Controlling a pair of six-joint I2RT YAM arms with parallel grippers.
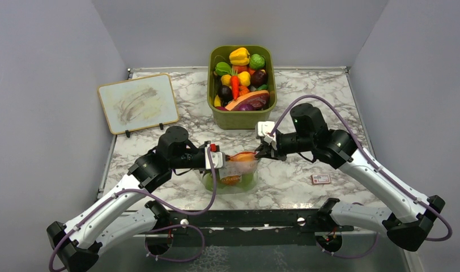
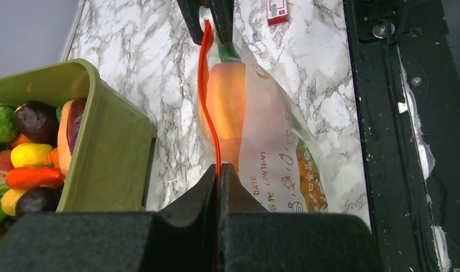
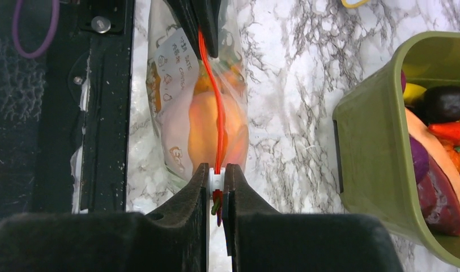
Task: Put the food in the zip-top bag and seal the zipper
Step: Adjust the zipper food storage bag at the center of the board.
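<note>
clear crinkly glossy plastic zip-top bag (image 2: 273, 113), smooth orange-red plastic zipper (image 2: 200, 73), polished marble-patterned table (image 2: 143, 51), matt olive-green plastic bin (image 2: 111, 153), shiny smooth plastic toy produce (image 2: 35, 122), scuffed black metal rail (image 2: 386, 141), smudged smooth white board (image 1: 138, 103), matt grey walls (image 1: 41, 56)

We note an olive-green bin (image 1: 242, 120) at the back centre of the marble tabletop (image 1: 324, 96), heaped with toy produce (image 1: 239, 79). A smudged whiteboard (image 1: 138, 102) stands tilted well to one side of it. A small red-and-white card (image 1: 320, 179) lies flat near the front edge.
</note>
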